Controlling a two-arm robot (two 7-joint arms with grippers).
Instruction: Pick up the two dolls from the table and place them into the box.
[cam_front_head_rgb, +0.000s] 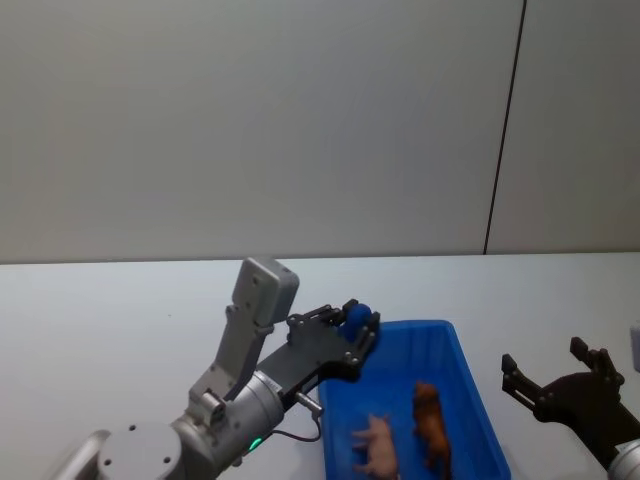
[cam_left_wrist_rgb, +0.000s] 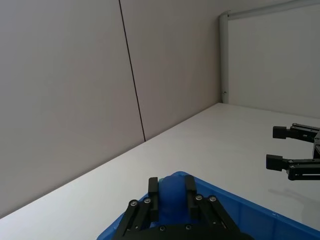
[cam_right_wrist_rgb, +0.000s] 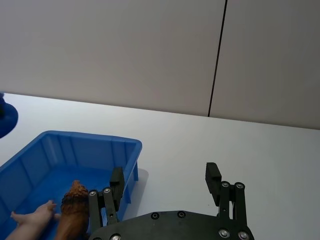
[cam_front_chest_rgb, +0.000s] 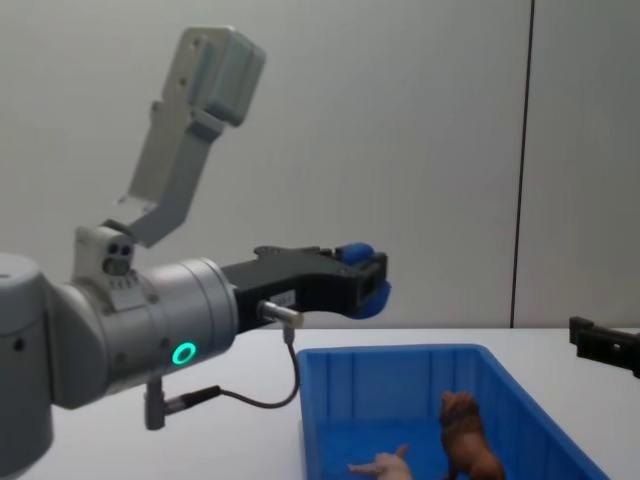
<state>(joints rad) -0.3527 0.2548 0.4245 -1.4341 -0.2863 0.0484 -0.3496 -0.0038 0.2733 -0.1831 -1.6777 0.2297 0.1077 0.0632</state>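
Left gripper (cam_front_head_rgb: 357, 322) clamps a blue object (cam_front_chest_rgb: 365, 282) above the box (cam_front_head_rgb: 470, 400); right gripper (cam_front_head_rgb: 555, 375) gapes beside it.

No writing, label, brand or number can be read anywhere here: none on the box (cam_front_head_rgb: 470, 400), none on the two dolls (cam_front_head_rgb: 405, 435), none on either arm's housing. The one sign-like mark is a green ring light (cam_front_chest_rgb: 184, 353) glowing on the left arm's grey joint; it carries no characters.
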